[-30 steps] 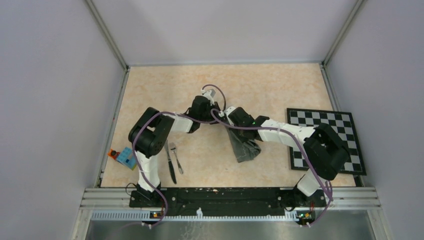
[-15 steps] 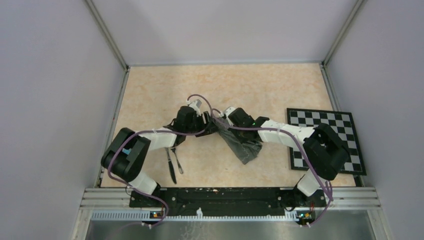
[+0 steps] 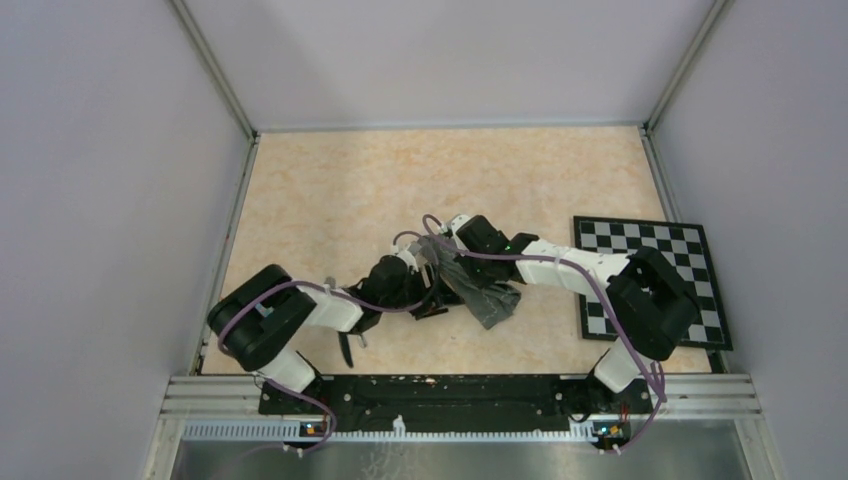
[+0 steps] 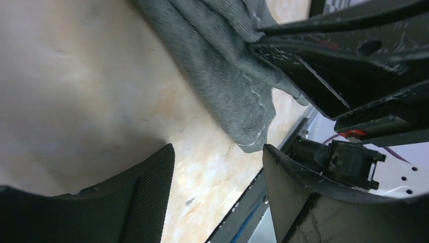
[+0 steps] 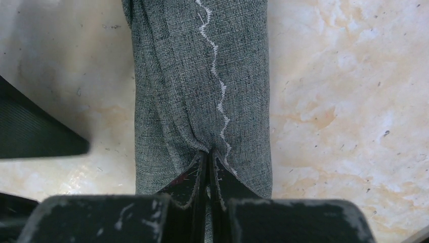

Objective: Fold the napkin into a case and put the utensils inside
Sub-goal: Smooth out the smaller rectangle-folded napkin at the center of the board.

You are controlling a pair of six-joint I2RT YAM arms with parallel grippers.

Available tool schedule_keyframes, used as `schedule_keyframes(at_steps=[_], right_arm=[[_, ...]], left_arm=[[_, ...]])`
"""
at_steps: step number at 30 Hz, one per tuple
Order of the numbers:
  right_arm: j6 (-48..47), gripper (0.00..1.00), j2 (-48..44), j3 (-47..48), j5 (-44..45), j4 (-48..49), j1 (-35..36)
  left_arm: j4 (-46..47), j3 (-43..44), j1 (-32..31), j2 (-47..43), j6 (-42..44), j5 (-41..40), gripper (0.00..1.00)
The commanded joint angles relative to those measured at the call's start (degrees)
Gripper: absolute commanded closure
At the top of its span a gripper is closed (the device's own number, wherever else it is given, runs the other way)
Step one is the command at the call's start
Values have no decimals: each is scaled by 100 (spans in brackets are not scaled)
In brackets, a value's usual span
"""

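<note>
Shows only a small red patch (image 4: 351, 133) on the dark hardware past the table edge in the left wrist view, too blurred to read as writing. Pinches the napkin (image 5: 202, 76) with the right gripper (image 5: 206, 161): fingers (image 5: 189, 182) pressed together on a fold partway along the cloth, just beside the pale wavy stitch line. Stretches away from these fingers as a narrow, bunched, dark grey strip, with the marbled table (image 5: 344, 101) showing beside it. Seen from above, lies near the middle of the table, slanting past the right gripper at its middle toward the near edge, well apart from the checkered board (image 3: 650, 270) on the right. Has the left gripper (image 3: 437, 300) on its left side, just beside the strip and low over the table. In the left wrist view, holds the two left fingers (image 4: 146, 197) spread wide, with bare table between them and the lower corner of the napkin just ahead of one fingertip; impossible to tell whether touching or not. Hangs there in folds from the black fingers of the right gripper, at the top of that view, down to the table. Leaves the utensils (image 3: 346, 350) at the near left, apart from the napkin, mostly covered by the left arm, with only short ends in sight.
</note>
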Motion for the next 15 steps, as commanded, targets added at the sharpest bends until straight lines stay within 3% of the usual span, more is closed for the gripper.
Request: schedule_keyframes(at_steps=[1,3,5,7,15], right_arm=[[201,100,-263,-78,-221,99,65],[232,100,-326,-114,-250,69,66],[270,98,-416,-173,-302,102,66],[323,87,-512,-257,-316,156,65],[333,62,-843,-582,-439,449,70]], left_arm=[[1676,-165,-476,737,-949,-376,32],[1822,-136,-569,983,-1029,-572,38],[2072,-208,-630,1165,-1120,-676,51],[2144,-308,-648,1204,-1175,-836,60],[1958,-338,-643,1217,-1114,-973,69]])
